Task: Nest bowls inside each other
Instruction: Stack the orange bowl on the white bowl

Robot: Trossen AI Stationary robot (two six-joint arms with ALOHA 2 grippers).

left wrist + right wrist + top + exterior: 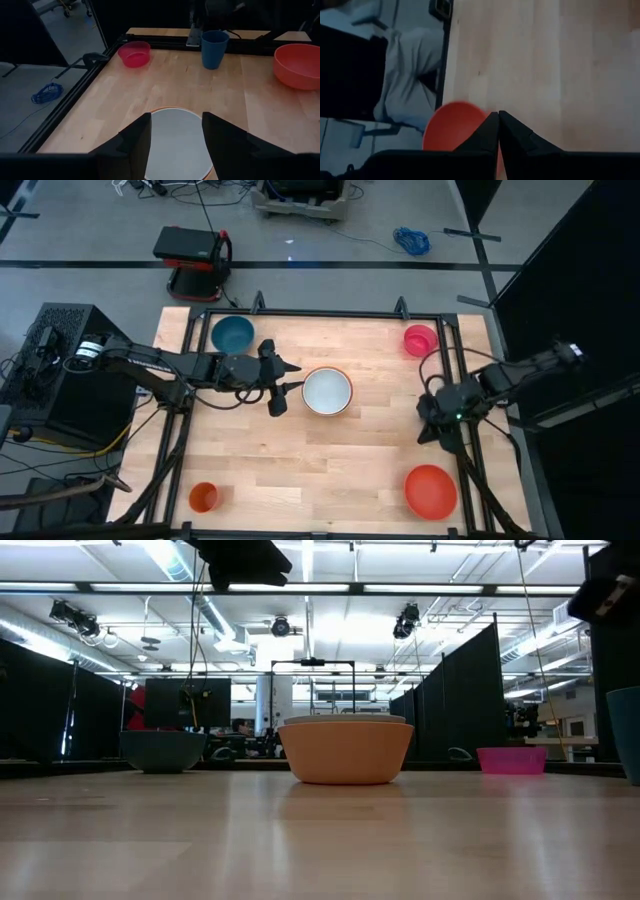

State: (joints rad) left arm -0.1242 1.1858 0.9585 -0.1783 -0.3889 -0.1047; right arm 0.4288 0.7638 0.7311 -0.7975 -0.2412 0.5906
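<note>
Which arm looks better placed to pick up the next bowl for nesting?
Right, probably. The left hand is open beside the pale white-blue plastic bowl nested in the orange plastic bowl at the table's middle, with the teal-blue plastic bowl close by. The right hand is shut but close to the red bowl at the table's right edge.

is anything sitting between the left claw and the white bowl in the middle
Nothing visible. The left claw, open, hovers just beside the white bowl, which already sits inside the orange bowl; only bare table lies between them.
</note>
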